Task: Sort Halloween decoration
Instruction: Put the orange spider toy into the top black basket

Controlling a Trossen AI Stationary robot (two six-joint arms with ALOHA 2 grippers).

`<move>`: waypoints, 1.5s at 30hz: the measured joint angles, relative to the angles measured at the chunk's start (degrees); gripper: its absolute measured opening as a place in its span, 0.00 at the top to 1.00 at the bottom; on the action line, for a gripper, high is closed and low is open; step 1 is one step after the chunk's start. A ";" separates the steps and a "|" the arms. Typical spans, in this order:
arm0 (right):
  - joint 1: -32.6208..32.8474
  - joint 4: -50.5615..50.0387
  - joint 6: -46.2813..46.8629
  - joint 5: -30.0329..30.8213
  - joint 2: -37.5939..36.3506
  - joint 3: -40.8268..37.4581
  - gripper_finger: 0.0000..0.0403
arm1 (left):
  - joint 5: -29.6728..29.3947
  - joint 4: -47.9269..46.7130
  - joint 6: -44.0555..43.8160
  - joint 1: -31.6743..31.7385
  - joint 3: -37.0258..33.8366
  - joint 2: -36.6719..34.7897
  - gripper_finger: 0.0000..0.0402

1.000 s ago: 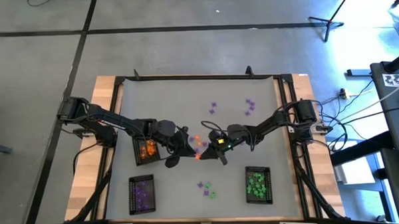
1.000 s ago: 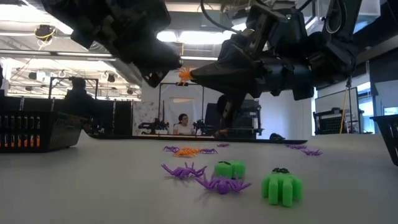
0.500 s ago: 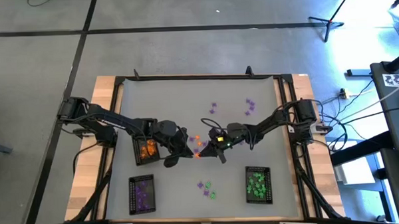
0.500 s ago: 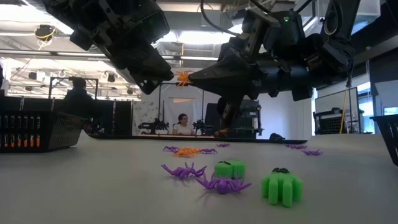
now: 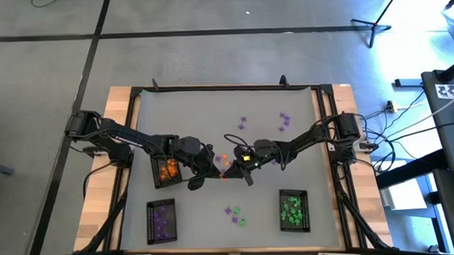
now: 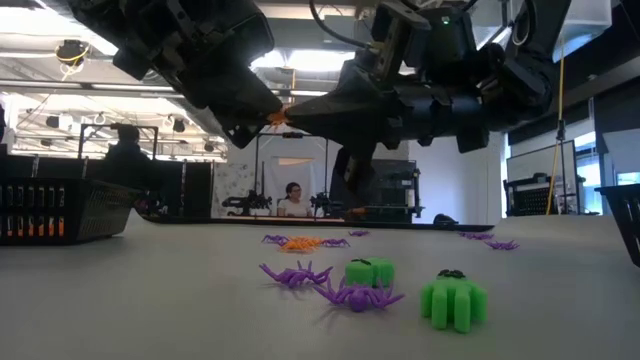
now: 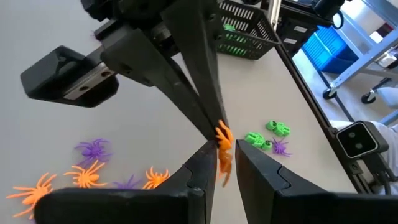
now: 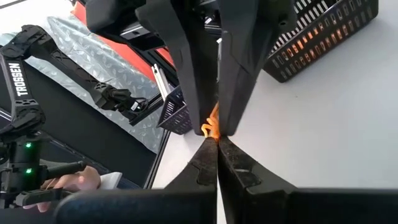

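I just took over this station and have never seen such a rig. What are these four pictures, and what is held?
Two dark robot arms work at one table. One picture looks down from above, one looks level across the tabletop, and two come from cameras on the arms' wrists. The left end effector and the right end effector meet tip to tip above the middle of the table. The right one is shut on an orange spider; the left's fingers sit on either side of it. Loose purple spiders and green trinkets lie on the table. Three trays hold sorted pieces by colour.
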 joint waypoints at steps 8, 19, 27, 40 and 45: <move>-0.01 -0.28 -0.37 0.17 0.00 0.68 1.00 | -0.71 -2.68 -1.17 0.00 0.00 0.00 0.86; 0.00 -0.72 -0.40 0.60 0.00 0.68 1.00 | -0.86 -3.68 -4.18 0.48 0.00 0.00 0.95; 0.07 -2.08 -3.55 -0.23 0.00 0.68 0.98 | -0.39 -3.68 -4.53 0.48 0.00 0.00 1.00; 0.11 -1.95 -4.21 -5.99 0.00 2.19 0.62 | -0.67 -18.81 -6.41 2.53 0.05 -5.87 1.00; 0.15 -2.33 -4.16 -5.92 0.00 2.19 0.58 | -6.43 -32.66 -7.86 1.86 0.05 -14.98 1.00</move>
